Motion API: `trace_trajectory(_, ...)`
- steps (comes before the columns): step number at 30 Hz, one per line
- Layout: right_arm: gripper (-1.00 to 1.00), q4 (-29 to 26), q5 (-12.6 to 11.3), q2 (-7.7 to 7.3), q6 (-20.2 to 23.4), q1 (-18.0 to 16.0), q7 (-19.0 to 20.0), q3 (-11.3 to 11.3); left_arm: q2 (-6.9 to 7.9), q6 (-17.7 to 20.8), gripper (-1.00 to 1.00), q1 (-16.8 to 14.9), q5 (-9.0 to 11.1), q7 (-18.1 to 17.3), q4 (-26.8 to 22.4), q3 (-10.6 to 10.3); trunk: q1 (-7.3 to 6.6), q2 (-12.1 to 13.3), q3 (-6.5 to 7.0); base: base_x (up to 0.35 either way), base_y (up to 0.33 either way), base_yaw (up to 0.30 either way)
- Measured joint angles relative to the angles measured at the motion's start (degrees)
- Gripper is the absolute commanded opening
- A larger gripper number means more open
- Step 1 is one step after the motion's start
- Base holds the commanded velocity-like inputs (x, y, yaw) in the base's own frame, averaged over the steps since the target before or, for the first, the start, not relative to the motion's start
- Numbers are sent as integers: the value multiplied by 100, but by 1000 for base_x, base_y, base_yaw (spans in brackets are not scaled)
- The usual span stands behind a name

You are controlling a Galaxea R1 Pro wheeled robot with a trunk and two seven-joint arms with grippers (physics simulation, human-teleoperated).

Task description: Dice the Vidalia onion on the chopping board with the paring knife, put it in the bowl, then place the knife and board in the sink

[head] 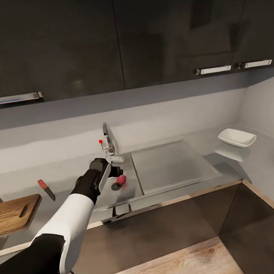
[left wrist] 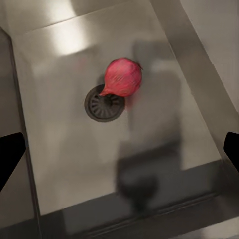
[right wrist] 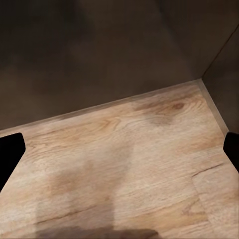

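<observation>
Vidalia onion (left wrist: pixel 122 77) (pink-red, finely streaked) beside drain (left wrist: pixel 103 103).

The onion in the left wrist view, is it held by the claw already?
No, the Vidalia onion lies free beside the drain, and the left claw is open above it.

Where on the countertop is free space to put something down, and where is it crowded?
Free: the flat drainboard between the sink and the bowl. Crowded: the basin, holding the Vidalia onion with the left gripper above it; the chopping board and paring knife occupy the far left.
</observation>
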Motion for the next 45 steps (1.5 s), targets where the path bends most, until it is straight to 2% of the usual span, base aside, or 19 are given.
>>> trace_trajectory(13,100,0,0,0,2,0,-1,0,1,-6,100,0,8,-1,100,8,-3,-1,-62,188,-63,0)
trace_trajectory(15,100,0,0,0,3,0,-1,0,2,-8,100,0,7,-1,109,74,-3,-1,-74,288,-77,0)
trace_trajectory(18,100,0,0,0,3,0,0,0,1,-68,100,0,6,0,179,331,-1,0,-95,155,-24,0)
trace_trajectory(22,100,0,0,0,3,0,0,0,1,-523,100,0,7,0,427,461,0,0,-125,36,-5,0)
trace_trajectory(27,100,0,0,0,15,0,0,0,1,-662,100,-1,1,1,558,484,0,0,-163,7,-1,0)
trace_trajectory(45,100,0,0,0,82,0,-1,0,27,-701,100,-1,-1,19,728,490,-1,-1,-311,58,-26,0)
